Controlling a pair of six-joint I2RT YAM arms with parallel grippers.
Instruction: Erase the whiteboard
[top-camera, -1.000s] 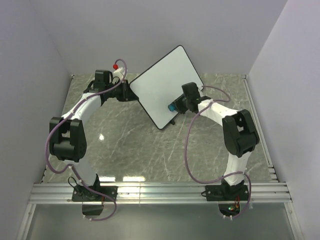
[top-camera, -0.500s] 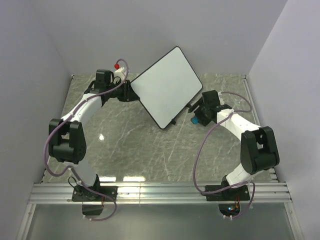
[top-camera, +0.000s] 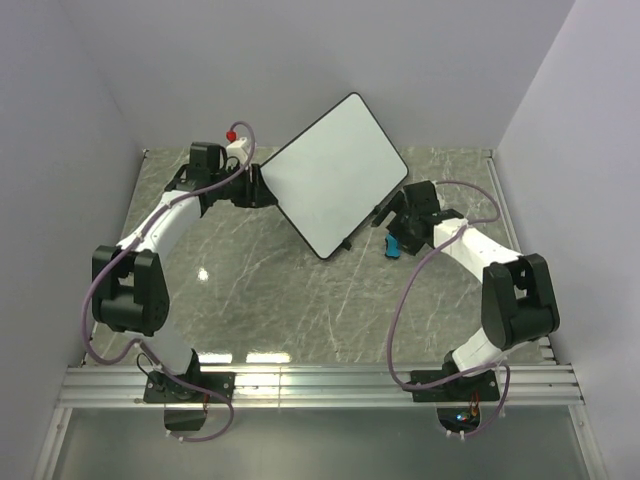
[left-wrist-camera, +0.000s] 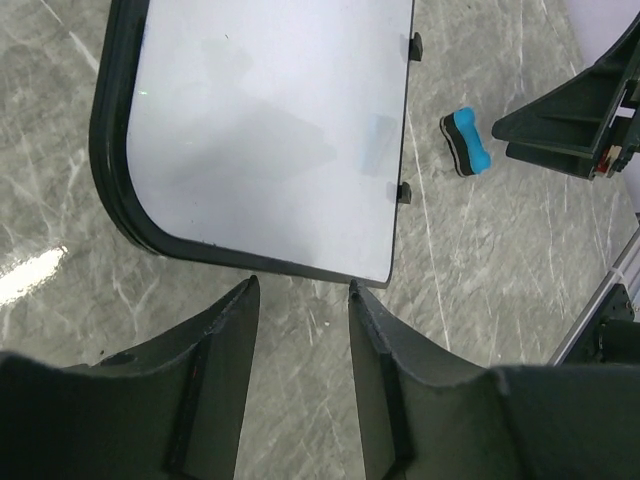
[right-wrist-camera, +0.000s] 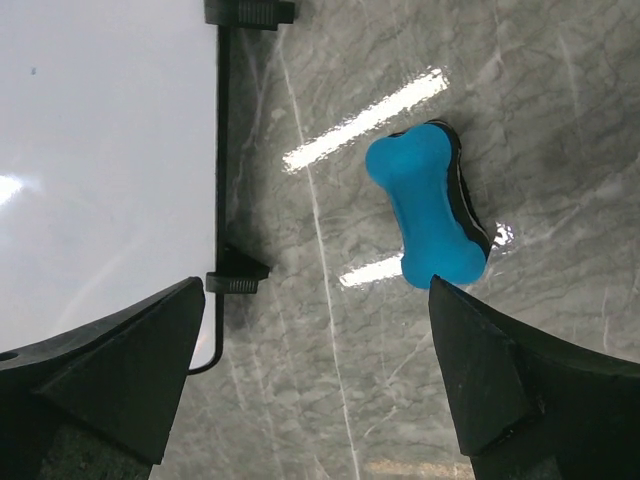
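Note:
The whiteboard (top-camera: 330, 175) is a white panel in a thin black frame, set at a slant at the back of the marble table; its far corner rises in front of the back wall. Its face (left-wrist-camera: 270, 130) shows only faint grey smears. My left gripper (top-camera: 262, 188) is open just off the board's left edge, with bare marble between its fingers (left-wrist-camera: 302, 285). The blue eraser (top-camera: 393, 245) lies loose on the table right of the board's two feet (right-wrist-camera: 428, 205). My right gripper (top-camera: 395, 225) hangs wide open above it (right-wrist-camera: 315, 290), holding nothing.
Grey walls close in the table at the back and on both sides. An aluminium rail (top-camera: 320, 385) runs along the near edge at the arm bases. A small red-tipped part (top-camera: 232, 131) sits by the left wrist. A foot of the board (right-wrist-camera: 238, 280) lies near my right gripper's left finger.
My right gripper swung away from the board, opened and let go of the blue eraser, which now lies on the table. My left gripper opened off the board's edge.

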